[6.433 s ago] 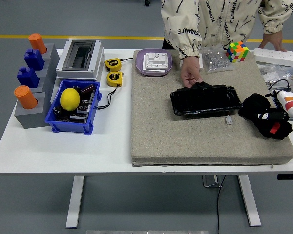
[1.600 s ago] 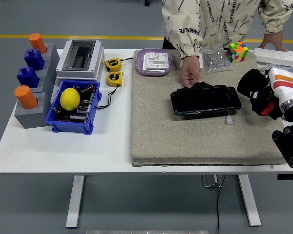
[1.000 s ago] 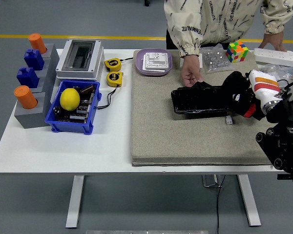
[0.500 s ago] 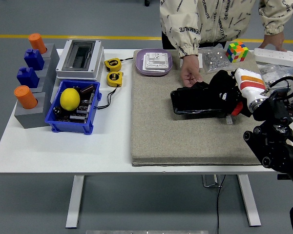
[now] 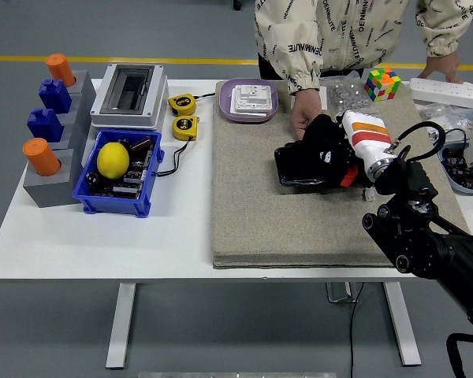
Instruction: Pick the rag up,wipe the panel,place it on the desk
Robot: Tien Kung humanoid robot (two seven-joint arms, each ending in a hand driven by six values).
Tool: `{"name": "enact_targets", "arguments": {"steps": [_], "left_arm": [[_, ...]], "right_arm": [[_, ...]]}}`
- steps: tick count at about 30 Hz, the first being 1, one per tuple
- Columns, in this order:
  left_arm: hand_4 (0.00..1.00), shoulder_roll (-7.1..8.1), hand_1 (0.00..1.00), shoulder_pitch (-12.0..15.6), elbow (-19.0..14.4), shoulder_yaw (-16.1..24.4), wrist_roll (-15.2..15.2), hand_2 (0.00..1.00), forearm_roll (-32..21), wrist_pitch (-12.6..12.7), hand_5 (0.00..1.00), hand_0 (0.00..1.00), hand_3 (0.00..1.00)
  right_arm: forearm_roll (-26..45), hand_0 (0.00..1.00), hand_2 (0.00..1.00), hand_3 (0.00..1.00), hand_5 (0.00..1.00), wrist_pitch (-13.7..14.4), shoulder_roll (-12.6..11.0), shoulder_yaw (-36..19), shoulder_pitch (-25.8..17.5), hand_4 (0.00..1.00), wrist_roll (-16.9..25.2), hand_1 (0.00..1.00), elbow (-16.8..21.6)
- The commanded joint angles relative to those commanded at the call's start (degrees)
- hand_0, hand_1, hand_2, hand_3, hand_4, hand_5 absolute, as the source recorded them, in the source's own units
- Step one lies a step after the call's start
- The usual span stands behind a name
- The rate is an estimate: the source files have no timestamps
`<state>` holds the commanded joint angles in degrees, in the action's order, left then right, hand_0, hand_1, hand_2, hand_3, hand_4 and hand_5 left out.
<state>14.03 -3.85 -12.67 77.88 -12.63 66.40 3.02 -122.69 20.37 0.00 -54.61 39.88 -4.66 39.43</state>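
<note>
Swept leftward from the mat's 3 o'clock edge, the robot's right hand (image 5: 331,150), clutching a dark rag (image 5: 319,140), now presses on the black panel (image 5: 299,167) steadied by a person's hand (image 5: 301,118) at 12 o'clock, wiping seemingly under way.

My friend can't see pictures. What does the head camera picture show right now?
The robot's right hand, white with orange and red bands, presses a dark rag onto a black panel lying on a grey mat. A person's hand rests at the panel's far edge. On the white table to the left, a blue bin holds a lemon.
</note>
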Motion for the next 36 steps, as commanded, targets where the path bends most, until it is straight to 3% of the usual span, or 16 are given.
{"name": "enact_targets", "arguments": {"steps": [8,21,36], "left_arm": [[0.612,0.09,0.658,0.0,0.0,0.0,0.0,0.686,0.0,0.0,0.507,0.635,0.573],[0.612,0.29,0.658,0.4,0.0,-0.5,0.0,0.686,-0.1,0.0,0.506,0.635,0.573],[0.613,0.27,0.658,0.6,0.1,-0.6,0.0,0.684,-0.2,0.0,0.507,0.635,0.572]], "right_arm": [[2.4,0.174,0.329,0.330,0.049,-0.1,0.0,6.7,0.9,0.884,-0.7,0.275,2.8],[3.9,0.175,0.329,0.328,0.050,-0.4,0.0,11.8,2.2,0.883,-1.4,0.275,5.9],[3.9,0.178,0.329,0.329,0.049,-0.5,0.0,12.5,1.8,0.883,-1.5,0.278,4.3]]}}
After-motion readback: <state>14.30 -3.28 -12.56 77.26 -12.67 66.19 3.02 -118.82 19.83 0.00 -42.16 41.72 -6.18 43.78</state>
